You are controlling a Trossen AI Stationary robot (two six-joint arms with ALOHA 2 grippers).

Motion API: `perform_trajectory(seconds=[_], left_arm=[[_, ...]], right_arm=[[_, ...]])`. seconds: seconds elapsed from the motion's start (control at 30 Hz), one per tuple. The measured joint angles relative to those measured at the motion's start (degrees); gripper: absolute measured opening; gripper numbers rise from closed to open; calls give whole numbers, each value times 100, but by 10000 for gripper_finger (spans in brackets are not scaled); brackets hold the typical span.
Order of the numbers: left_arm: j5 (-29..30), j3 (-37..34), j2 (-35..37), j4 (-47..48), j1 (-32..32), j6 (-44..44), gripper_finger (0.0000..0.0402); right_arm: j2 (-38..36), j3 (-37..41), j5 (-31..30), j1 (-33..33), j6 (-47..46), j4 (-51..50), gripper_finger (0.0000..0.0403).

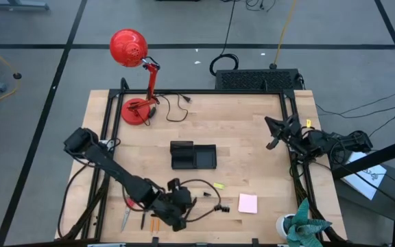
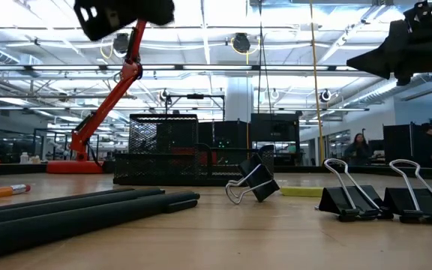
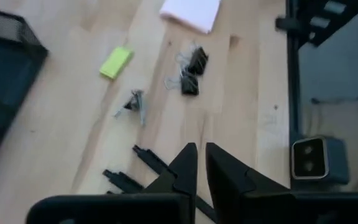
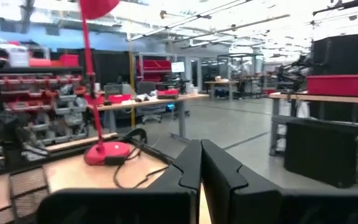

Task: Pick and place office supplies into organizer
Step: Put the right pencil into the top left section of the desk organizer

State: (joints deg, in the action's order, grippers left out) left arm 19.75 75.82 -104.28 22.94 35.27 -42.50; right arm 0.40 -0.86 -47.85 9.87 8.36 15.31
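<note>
My left gripper (image 1: 186,206) (image 3: 201,152) hangs over the near edge of the table, tilted down, with a narrow empty gap between its fingertips. Black pens (image 3: 143,157) (image 2: 81,208) lie on the wood just beneath it. Beyond it lie black clips (image 3: 192,70) (image 2: 255,182), a yellow piece (image 3: 115,62) and the pink sticky-note pad (image 1: 247,203). Red-handled scissors (image 1: 125,218) and orange pencils (image 1: 153,223) lie at the near left. The black organizer (image 1: 193,156) stands mid-table. My right gripper (image 4: 201,152) is shut, held high at the table's right edge.
A red desk lamp (image 1: 134,75) stands at the far left, its cable trailing on the wood. A black box with cables (image 1: 256,79) sits beyond the far edge. A black cable (image 1: 201,185) loops near the left gripper. A small plant (image 1: 300,223) stands at the near right corner.
</note>
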Motion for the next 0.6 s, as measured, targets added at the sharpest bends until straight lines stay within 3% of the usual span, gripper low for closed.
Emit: perform_trajectory(seconds=[0.13, 0.43, 0.6], left_arm=[[-16, 139, -74, 631, 11, -355, 66], [-333, 135, -75, 2981, 94, -2975, 74], [-604, 133, -75, 3288, 104, -3966, 74]], right_arm=[[2, -1, 209, 0, -15, -152, 4], [2, -1, 310, 0, -17, -66, 4], [2, 1, 308, 0, -17, 35, 4]])
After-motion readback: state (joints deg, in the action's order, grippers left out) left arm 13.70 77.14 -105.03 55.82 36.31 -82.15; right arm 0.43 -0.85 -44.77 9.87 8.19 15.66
